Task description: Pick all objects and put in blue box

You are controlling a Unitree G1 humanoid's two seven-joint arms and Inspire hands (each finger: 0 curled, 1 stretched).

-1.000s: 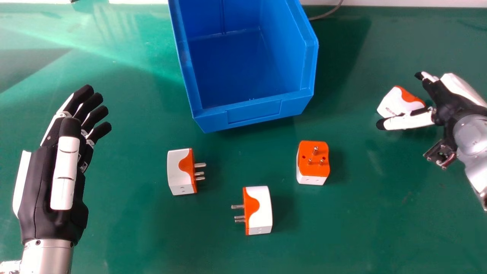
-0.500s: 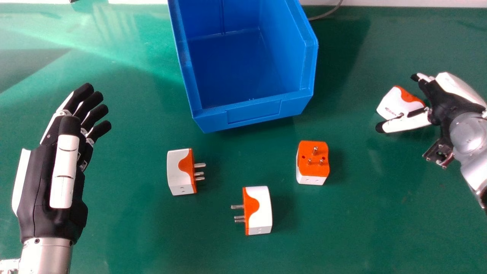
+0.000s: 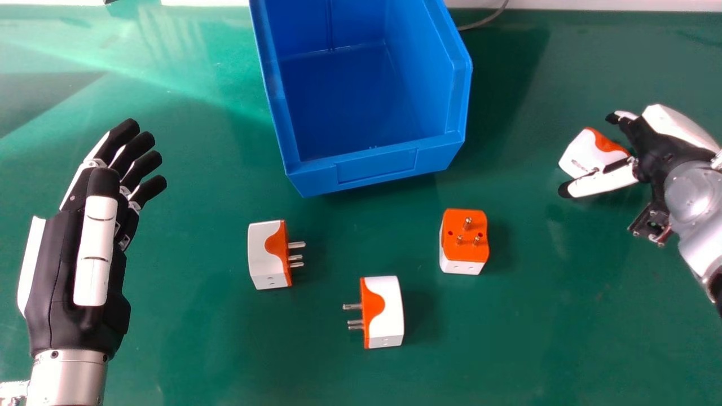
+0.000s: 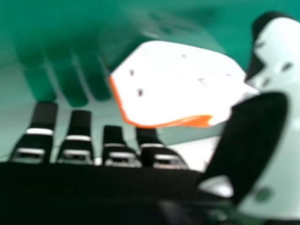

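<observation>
My right hand point(image 3: 657, 144) is at the right of the head view, open around a white and orange plug adapter point(image 3: 586, 153) on the table, its thumb along the adapter's near side. In the right hand view that adapter point(image 4: 178, 84) lies between the thumb and fingers of my right hand point(image 4: 117, 159). Three more adapters lie on the table: one at centre left point(image 3: 264, 254), one nearer the front point(image 3: 388, 310), and one with its pins up point(image 3: 463, 239). The blue box point(image 3: 378, 163) holds nothing. My left hand point(image 3: 67, 270) is open above the table's left side.
The green table point(image 3: 203, 349) carries everything. A grey cable point(image 3: 486, 20) runs behind the box's right side, and a white edge point(image 3: 592, 4) borders the far side of the table.
The right hand has stayed around its adapter, which stays in place. The left hand has stayed in about the same place. The box and other adapters have not moved.
</observation>
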